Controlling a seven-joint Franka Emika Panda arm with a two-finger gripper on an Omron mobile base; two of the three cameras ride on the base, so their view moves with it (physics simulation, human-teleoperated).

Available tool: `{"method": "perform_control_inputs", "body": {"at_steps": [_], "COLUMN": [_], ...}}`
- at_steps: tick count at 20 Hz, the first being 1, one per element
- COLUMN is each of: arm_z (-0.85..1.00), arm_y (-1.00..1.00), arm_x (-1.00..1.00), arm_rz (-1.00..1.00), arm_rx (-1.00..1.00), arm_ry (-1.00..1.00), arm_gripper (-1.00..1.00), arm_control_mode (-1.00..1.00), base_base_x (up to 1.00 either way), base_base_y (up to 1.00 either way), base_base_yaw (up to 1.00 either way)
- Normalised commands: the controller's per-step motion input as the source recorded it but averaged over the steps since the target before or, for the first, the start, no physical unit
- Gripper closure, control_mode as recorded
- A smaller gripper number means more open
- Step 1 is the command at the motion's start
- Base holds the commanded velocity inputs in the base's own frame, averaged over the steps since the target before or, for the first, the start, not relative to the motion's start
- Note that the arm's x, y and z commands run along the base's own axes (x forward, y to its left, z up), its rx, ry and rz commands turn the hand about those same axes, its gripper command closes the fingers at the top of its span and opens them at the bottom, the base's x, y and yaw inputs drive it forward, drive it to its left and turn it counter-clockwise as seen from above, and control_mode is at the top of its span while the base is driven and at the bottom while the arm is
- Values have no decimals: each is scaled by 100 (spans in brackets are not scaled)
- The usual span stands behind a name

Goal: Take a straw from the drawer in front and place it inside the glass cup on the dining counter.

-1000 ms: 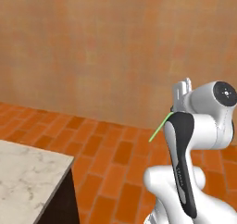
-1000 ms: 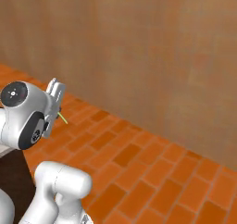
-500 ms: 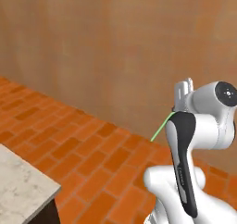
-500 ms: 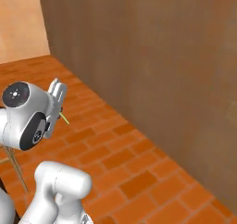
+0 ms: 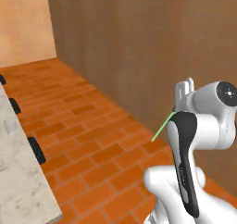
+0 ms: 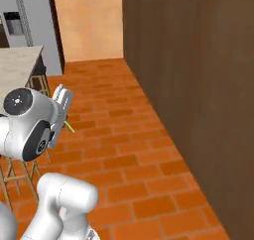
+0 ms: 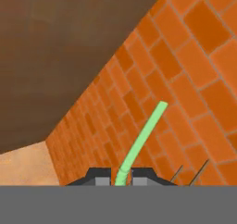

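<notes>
Here the straw (image 7: 141, 140) is held pinched at its lower end between the two dark tips of the pincer (image 7: 121, 176), closed on it, and it slants up and away over the brick floor (image 7: 194, 79) in the hand view. In the left base view the pincer (image 5: 183, 90) is seen raised beside the arm's white wrist, with the green straw (image 5: 163, 127) poking out low to the left. A wide stretch of bare brick floor (image 5: 88, 126) is left open between the dark wood wall (image 5: 152, 47) and the edge of the marble surface (image 5: 21, 177) at the lower left. In the right base view the straw (image 6: 70, 127) shows as a short green tip beside the pincer (image 6: 62, 96); a grey refrigerator (image 6: 30, 21), a far surface (image 6: 17, 65) and wooden stool legs (image 6: 20, 172) are also shown there.
</notes>
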Motion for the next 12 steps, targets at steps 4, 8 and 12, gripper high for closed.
{"method": "perform_control_inputs", "body": {"at_steps": [4, 8, 12], "arm_z": [0, 0, 0], "arm_y": [0, 0, 0], "arm_x": [0, 0, 0], "arm_rz": [0, 0, 0], "arm_rx": [0, 0, 0], "arm_ry": [0, 0, 0], "arm_gripper": [100, 100, 100], "arm_control_mode": [100, 100, 100], "base_base_x": [95, 84, 65], "base_base_y": [-33, -38, -45], "base_base_yaw": [67, 69, 71]}}
